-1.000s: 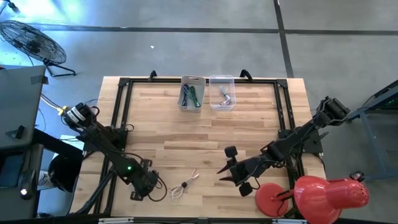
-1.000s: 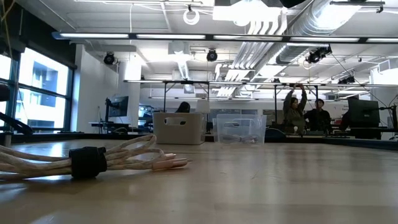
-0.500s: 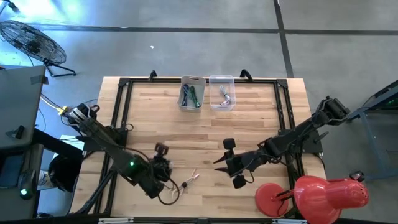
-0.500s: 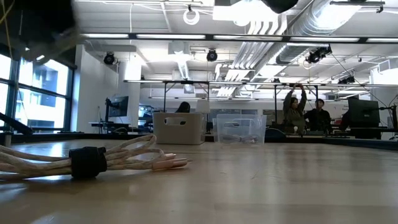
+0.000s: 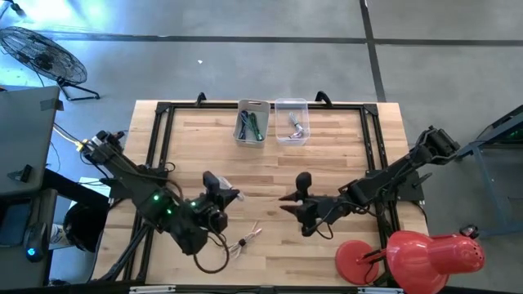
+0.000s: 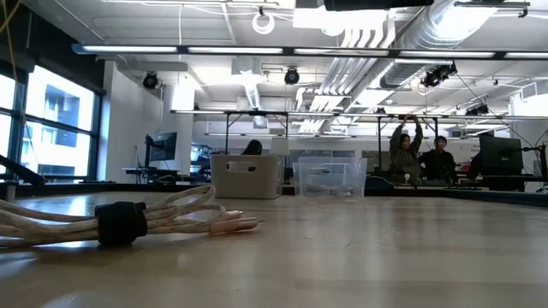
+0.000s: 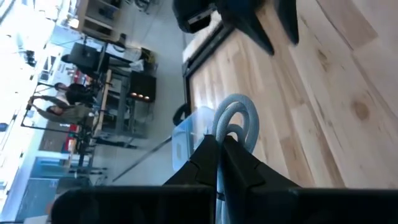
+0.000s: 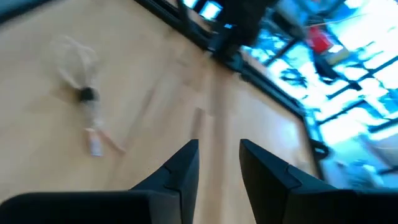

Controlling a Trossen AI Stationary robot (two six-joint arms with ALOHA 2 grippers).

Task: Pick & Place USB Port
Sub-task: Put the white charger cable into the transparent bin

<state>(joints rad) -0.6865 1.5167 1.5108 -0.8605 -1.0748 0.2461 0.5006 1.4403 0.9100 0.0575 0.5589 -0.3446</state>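
My left gripper point(image 5: 229, 196) hangs above the table's middle left, shut on a small grey looped cable point(image 7: 235, 115), seen as a pale bit point(image 5: 235, 194) in the high view. A pinkish cable bundle with a black tie point(image 5: 243, 240) lies flat on the wood nearer the front edge; it also shows in the low view point(image 6: 120, 222) and the right wrist view point(image 8: 84, 93). My right gripper point(image 5: 288, 201) hovers open at mid-table, nothing between its fingers point(image 8: 186, 168). My left gripper pinches the grey cable between its two fingers. The cable's loop point(image 7: 239, 106) sticks out past the fingertips point(image 7: 208, 155). The fingers lie nearly level, slanting slightly down toward the far right. The cable is lifted clear of the table.
Two small bins stand at the far edge: a grey one point(image 5: 252, 122) with green cables and a clear one point(image 5: 292, 121) with silvery parts. A red lamp point(image 5: 425, 257) sits at the near right corner. A black frame point(image 5: 159, 131) rims the table.
My left gripper has risen from the table near the pinkish bundle, gone toward the far edge and the middle, and rolled over, carrying the grey cable clear of the wood. My right gripper has rolled a little. The pinkish bundle has stayed put.
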